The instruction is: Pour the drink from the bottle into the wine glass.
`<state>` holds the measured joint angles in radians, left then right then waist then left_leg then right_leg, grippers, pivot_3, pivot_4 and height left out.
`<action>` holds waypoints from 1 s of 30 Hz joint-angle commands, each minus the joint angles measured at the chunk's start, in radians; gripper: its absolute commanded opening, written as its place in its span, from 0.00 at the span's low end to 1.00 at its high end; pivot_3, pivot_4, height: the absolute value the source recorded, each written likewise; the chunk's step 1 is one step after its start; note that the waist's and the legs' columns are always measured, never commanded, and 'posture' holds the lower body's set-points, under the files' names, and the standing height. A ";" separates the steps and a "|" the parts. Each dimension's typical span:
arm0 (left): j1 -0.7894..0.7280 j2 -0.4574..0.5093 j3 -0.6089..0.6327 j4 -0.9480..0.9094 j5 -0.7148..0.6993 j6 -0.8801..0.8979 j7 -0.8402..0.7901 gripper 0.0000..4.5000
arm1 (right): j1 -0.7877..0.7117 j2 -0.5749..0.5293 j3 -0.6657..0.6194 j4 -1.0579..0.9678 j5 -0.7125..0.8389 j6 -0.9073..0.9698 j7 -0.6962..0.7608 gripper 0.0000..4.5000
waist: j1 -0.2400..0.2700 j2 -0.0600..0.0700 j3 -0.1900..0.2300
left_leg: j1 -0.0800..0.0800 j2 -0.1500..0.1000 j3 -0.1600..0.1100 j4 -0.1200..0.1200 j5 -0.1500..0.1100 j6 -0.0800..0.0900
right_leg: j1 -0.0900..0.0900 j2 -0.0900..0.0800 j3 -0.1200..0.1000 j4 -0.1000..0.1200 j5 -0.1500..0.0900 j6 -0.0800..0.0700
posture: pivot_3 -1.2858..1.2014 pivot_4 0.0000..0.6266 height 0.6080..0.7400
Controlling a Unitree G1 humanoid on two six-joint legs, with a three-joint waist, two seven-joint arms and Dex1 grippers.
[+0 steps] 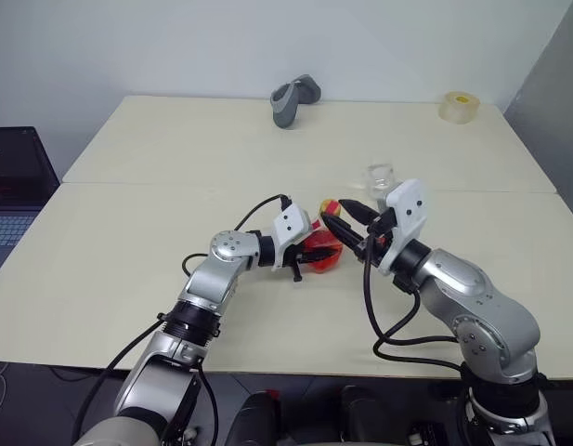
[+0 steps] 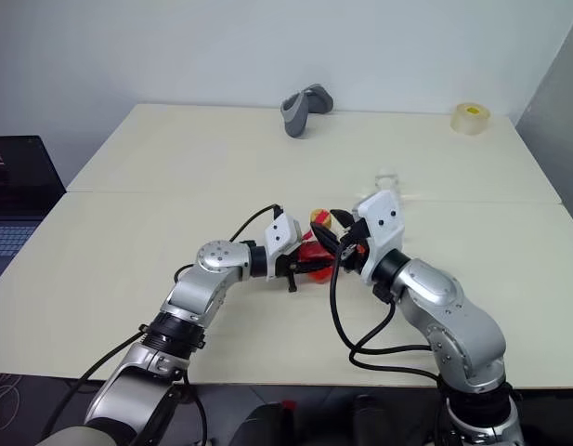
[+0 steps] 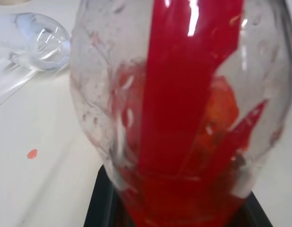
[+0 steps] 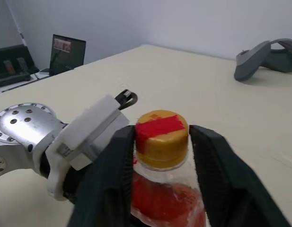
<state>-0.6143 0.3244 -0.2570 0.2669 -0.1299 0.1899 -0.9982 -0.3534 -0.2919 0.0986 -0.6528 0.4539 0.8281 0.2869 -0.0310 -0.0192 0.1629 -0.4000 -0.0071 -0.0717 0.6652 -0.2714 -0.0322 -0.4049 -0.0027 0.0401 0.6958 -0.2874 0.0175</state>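
Observation:
My left gripper [image 1: 311, 253] is shut on the rounded body of the bottle [image 1: 321, 251], holding it just above the table near the middle. The red drink [image 3: 183, 94] fills the lower part of the bottle and streaks its wall. The yellow-and-red cap [image 4: 161, 135] sits on the neck, and my right gripper [image 1: 336, 212] is closing on it, one black finger [image 4: 112, 165] on each side of the cap. The wine glass [image 1: 381, 177] stands just behind the two grippers, clear and with nothing in it, and its bowl [image 3: 37, 40] also shows past the bottle.
A grey curved device [image 1: 293, 98] lies at the table's far edge and a roll of tape [image 1: 460, 105] at the far right corner. A laptop [image 1: 17, 181] stands off the table to the left. A small red drop [image 3: 32, 153] marks the tabletop beside the bottle.

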 commanded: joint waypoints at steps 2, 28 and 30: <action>-0.012 0.004 0.000 -0.043 -0.006 -0.020 -0.017 0.20 | -0.028 -0.023 -0.019 0.006 0.022 -0.022 0.051 0.28 | 0.000 0.000 0.000 | 0.000 0.000 0.000 0.000 0.000 0.000 | 0.000 0.000 0.000 0.000 0.000 0.000 | 0.52 0.24 1.00; 0.019 0.009 0.033 -0.096 -0.009 -0.047 0.040 0.18 | -0.144 -0.279 -0.196 0.169 0.191 -0.078 0.469 0.89 | 0.008 0.001 0.001 | -0.001 0.000 0.000 0.001 0.000 0.001 | 0.000 -0.001 0.000 -0.001 0.000 0.000 | 0.52 0.24 1.00; 0.015 0.001 0.042 -0.084 -0.009 -0.042 0.061 0.18 | -0.088 -0.226 -0.197 0.060 0.189 -0.056 0.354 0.97 | 0.006 0.001 0.001 | -0.001 0.000 0.000 0.000 0.000 0.001 | 0.000 -0.001 0.000 -0.001 0.000 0.000 | 0.52 0.24 1.00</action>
<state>-0.5798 0.3387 -0.2449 0.2036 -0.1172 0.1630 -0.9568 -0.4505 -0.5356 -0.0777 -0.4925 0.6203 0.7585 0.7231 -0.0247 -0.0185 0.1643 -0.4010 -0.0066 -0.0723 0.6652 -0.2713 -0.0317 -0.4048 -0.0034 0.0396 0.6954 -0.2875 0.0173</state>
